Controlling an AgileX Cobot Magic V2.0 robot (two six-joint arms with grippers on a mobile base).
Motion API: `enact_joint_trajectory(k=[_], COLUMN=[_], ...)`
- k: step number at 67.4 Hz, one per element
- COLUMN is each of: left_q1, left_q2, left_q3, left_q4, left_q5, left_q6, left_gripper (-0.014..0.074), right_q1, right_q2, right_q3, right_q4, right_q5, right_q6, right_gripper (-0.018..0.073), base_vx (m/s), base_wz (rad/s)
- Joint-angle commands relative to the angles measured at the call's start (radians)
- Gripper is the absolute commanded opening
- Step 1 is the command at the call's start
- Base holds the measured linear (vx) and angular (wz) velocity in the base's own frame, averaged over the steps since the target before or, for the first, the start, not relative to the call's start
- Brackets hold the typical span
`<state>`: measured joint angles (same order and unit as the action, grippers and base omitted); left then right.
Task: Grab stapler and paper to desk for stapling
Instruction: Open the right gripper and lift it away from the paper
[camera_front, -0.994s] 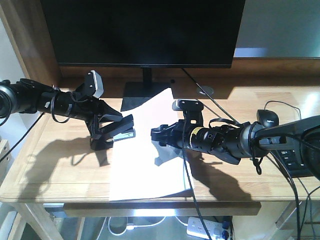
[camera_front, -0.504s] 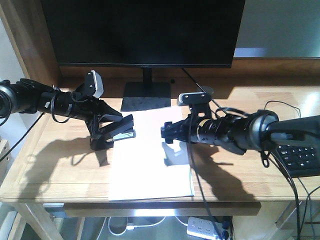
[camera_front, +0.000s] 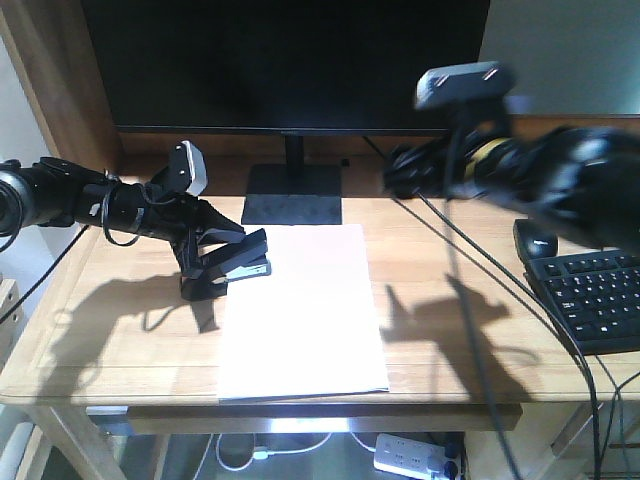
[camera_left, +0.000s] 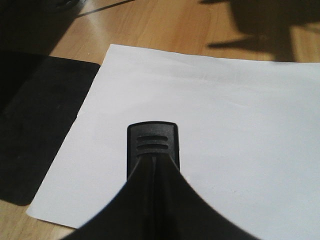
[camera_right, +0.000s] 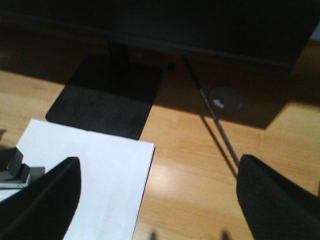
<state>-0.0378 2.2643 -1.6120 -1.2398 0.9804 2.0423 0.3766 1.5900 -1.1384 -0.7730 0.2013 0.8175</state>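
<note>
One stapler (camera_front: 243, 267), one thin stack of paper (camera_front: 300, 320) and one counter (camera_front: 110, 330) are being shown, together with one monitor (camera_front: 290, 60), one keyboard (camera_front: 595, 300) and one mouse (camera_front: 535, 240). Two arms are being seen. The stapler is being clamped by the left end effector (camera_front: 215, 272), whose jaws are being pressed closed on its body. Its front is being held over the upper left edge of the paper; whether the sheets are being touched cannot be told. The paper is being carried flat by the counter, just in front of the monitor base (camera_front: 293, 195). The right end effector (camera_right: 159, 165) is being held wide open with nothing in it, its two fingers (camera_right: 42, 200) being shown far apart at the sides of its wrist view.

Against the picture from half a second ago, the right arm is being found raised and drawn back to the right, blurred before the monitor's lower right corner; it was then low over the paper's right side. The left arm, the stapler and the paper are being found unmoved since then. A second ago the paper was lying skewed, one corner pointing toward the monitor base.
</note>
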Motion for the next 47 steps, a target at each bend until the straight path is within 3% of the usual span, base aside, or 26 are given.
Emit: enact_joint_trajectory(k=[1,26,47], left_q1=[-0.003,-0.003,-0.003], left_q2=[-0.069,-0.069,-0.069], left_q3=[-0.028,-0.028,-0.028], left_q4=[-0.061,-0.061,-0.061], left_q5=[0.028,0.028,0.028], left_q6=[-0.010,-0.010,-0.010], left_gripper=[-0.0006,-0.0006,-0.0006], right_q1=[-0.007,-0.007,-0.007], right_q2=[-0.165,-0.628,-1.029], right_q3=[0.021,0.340,0.631], right_q4=[-0.047,-0.168,-0.182], right_q5=[-0.021,-0.091,-0.116], right_q6=[-0.012,-0.012,-0.009], right_gripper=[0.0580,0.0580,0.0580], base_vx=[0.00,0.00,0.00], base_wz=[0.00,0.00,0.00])
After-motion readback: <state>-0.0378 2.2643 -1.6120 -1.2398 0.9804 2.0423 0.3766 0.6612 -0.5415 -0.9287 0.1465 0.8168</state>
